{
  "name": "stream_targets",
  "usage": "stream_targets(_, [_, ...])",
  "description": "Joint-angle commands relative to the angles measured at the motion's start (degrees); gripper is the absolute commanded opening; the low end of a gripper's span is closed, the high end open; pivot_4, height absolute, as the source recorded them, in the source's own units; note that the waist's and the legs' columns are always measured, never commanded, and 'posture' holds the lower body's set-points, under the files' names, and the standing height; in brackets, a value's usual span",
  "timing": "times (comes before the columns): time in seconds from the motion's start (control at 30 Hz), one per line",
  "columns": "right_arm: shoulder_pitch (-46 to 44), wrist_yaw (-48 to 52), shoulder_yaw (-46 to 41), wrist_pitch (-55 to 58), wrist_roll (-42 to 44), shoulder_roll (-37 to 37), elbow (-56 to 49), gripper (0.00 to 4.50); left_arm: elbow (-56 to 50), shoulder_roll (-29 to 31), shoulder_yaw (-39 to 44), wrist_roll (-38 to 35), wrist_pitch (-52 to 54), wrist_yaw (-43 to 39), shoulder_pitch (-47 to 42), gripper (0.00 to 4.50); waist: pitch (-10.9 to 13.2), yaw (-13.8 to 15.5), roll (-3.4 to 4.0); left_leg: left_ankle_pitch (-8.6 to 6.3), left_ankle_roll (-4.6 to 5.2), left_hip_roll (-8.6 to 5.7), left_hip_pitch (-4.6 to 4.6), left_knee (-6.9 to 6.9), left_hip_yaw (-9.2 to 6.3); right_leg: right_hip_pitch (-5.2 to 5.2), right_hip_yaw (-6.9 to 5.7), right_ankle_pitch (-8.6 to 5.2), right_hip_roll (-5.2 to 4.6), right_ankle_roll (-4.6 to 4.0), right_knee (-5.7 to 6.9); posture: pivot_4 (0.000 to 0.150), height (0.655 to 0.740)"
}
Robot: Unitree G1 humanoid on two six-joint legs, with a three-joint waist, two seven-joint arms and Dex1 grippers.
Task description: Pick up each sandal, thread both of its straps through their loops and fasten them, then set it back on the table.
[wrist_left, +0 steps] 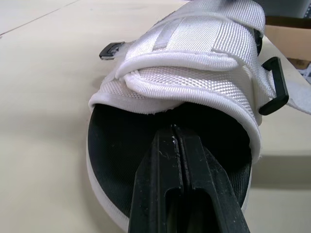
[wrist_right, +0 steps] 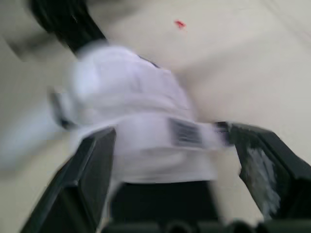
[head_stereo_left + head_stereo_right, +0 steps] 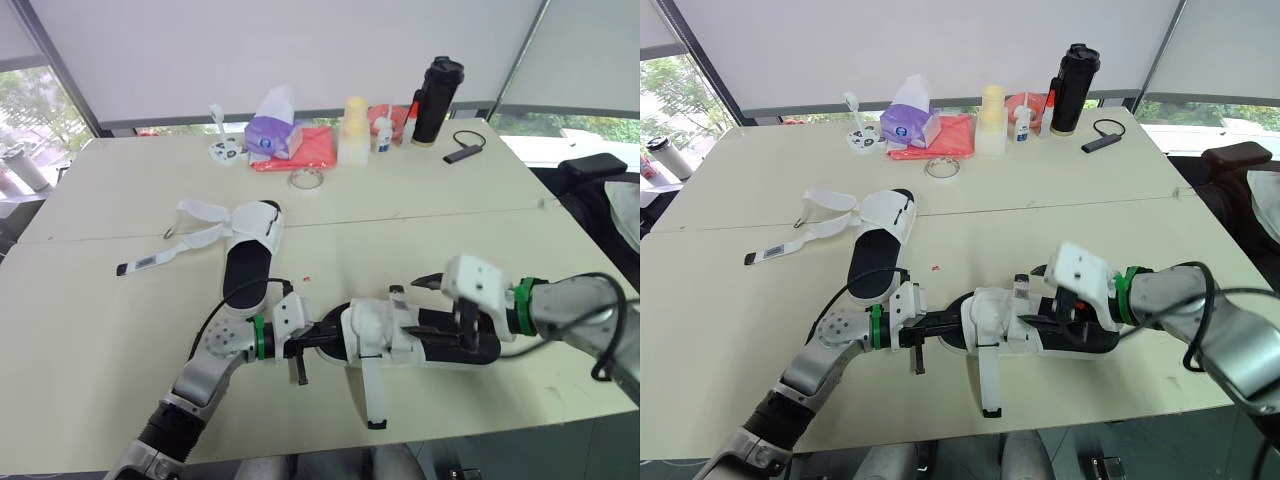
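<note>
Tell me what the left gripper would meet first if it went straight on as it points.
The left gripper, shut, points into the open end of the near white woven-strap sandal; it would probably meet its black footbed first, though depth is unclear.

I'm looking into what reads as an office or meeting room. There's a pale bench (image 3: pixel 120 330) of two tops pushed together, and white roller blinds (image 3: pixel 300 50) drawn over big windows (image 3: pixel 570 125), with trees (image 3: pixel 25 95) outside. A black chair (image 3: pixel 600 175) sits at the right edge. Desk clutter at the back: tissue box (image 3: pixel 272 135), black flask (image 3: pixel 437 100), tape roll (image 3: pixel 306 180).
</note>
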Motion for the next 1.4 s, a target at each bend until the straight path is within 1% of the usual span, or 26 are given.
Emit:
stream_targets(0.03, [3.78, 1.01, -1.75, -19.04, -11.92, 0.06, 2.31, 3.94, 0.08, 0.43, 0.21, 0.30, -0.18, -0.47, 0.33, 0.00, 0.00, 0.03, -0.01, 0.00, 0.00, 0.01, 0.01, 0.00, -0.01, 0.02, 0.00, 0.03, 0.00, -0.03, 0.00, 0.150, 0.7400])
stream_targets(0.13, [7.21, 2.93, -4.80, -26.33, -13.71, 0.50, 2.61, 3.94, 0.07, 0.71, 0.09, 0.31, -0.31, -0.85, 0.56, 0.00, 0.00, 0.09, -0.01, 0.00, 0.00, 0.01, 0.01, 0.02, -0.03, 0.05, 0.03, 0.11, -0.01, -0.06, -0.01, 0.150, 0.7400])
stream_targets(0.3, [13.53, 6.04, -10.58, -36.55, -14.24, 1.40, -2.78, 3.94, 0.05, 1.00, -0.17, 0.29, -0.28, -1.35, 0.80, 0.00, 0.01, 0.07, -0.01, 0.00, 0.01, 0.03, 0.03, 0.00, -0.06, 0.08, 0.03, 0.06, -0.01, -0.14, 0.00, 0.150, 0.7400])
stream_targets(0.43, [15.14, 7.56, -11.32, -42.48, -15.13, 2.26, -4.78, 3.94, 0.53, 0.56, -0.55, 0.40, -0.16, -1.57, 0.43, 0.00, 0.01, 0.05, -0.01, 0.01, 0.01, 0.03, 0.07, -0.01, -0.07, 0.11, 0.02, 0.06, 0.00, -0.14, 0.00, 0.150, 0.7400])
stream_targets(0.53, [15.64, 7.95, -9.58, -48.24, -18.53, 3.36, -4.44, 3.94, 1.04, 0.15, -0.69, 0.45, -0.06, -1.75, -0.01, 0.00, 0.01, 0.11, -0.02, 0.01, 0.00, 0.04, 0.14, 0.04, -0.07, 0.22, 0.03, 0.06, -0.02, -0.16, -0.01, 0.150, 0.7400])
stream_targets(0.63, [15.57, 6.32, -6.71, -54.84, -24.78, 5.93, -1.63, 3.94, 0.92, 0.04, -0.75, 0.40, 0.08, -1.85, -0.07, 0.00, 0.01, 0.13, -0.05, 0.00, 0.00, 0.04, 0.24, 0.03, -0.08, 0.31, 0.03, 0.05, -0.04, -0.17, -0.02, 0.150, 0.7400])
stream_targets(0.7, [14.33, 4.68, -4.01, -59.65, -30.23, 8.03, 1.70, 3.94, 0.66, 0.07, -0.78, 0.24, 0.34, -1.96, 0.04, 0.00, 0.01, 0.11, -0.06, 0.00, 0.00, 0.03, 0.27, 0.03, -0.08, 0.34, 0.02, 0.05, -0.04, -0.17, -0.03, 0.150, 0.7400])
stream_targets(0.87, [10.38, 0.43, 1.62, -68.32, -40.49, 12.29, 11.21, 3.94, -0.03, 0.53, -0.59, 0.03, 0.95, -2.20, 0.10, 0.00, 0.00, 0.09, -0.04, 0.00, 0.00, 0.00, 0.39, 0.02, -0.06, 0.42, 0.04, 0.05, -0.02, -0.18, -0.01, 0.150, 0.7400])
stream_targets(1.07, [7.49, -2.64, 4.89, -71.51, -44.65, 15.00, 13.81, 3.94, -0.49, 0.72, -0.38, 0.11, 1.34, -1.94, 0.32, 0.00, 0.00, 0.09, -0.04, 0.01, 0.00, 0.00, 0.44, -0.02, -0.08, 0.44, 0.04, 0.05, -0.01, -0.18, 0.03, 0.150, 0.7400])
stream_targets(1.27, [4.99, -3.82, 7.72, -71.81, -45.84, 16.98, 12.63, 3.94, -0.73, 0.75, -0.26, 0.12, 1.60, -1.66, 0.40, 0.00, 0.00, 0.08, -0.04, 0.01, 0.00, 0.00, 0.54, -0.02, -0.09, 0.52, 0.05, 0.05, -0.01, -0.18, 0.05, 0.150, 0.7400])
stream_targets(1.4, [4.17, -4.27, 8.36, -72.17, -46.04, 16.87, 12.68, 3.94, -0.49, 0.52, -0.25, 0.20, 1.57, -1.40, 0.15, 0.00, 0.00, 0.08, -0.04, 0.01, 0.00, 0.00, 0.56, -0.02, -0.08, 0.53, 0.06, 0.05, -0.01, -0.18, 0.06, 0.150, 0.7400])
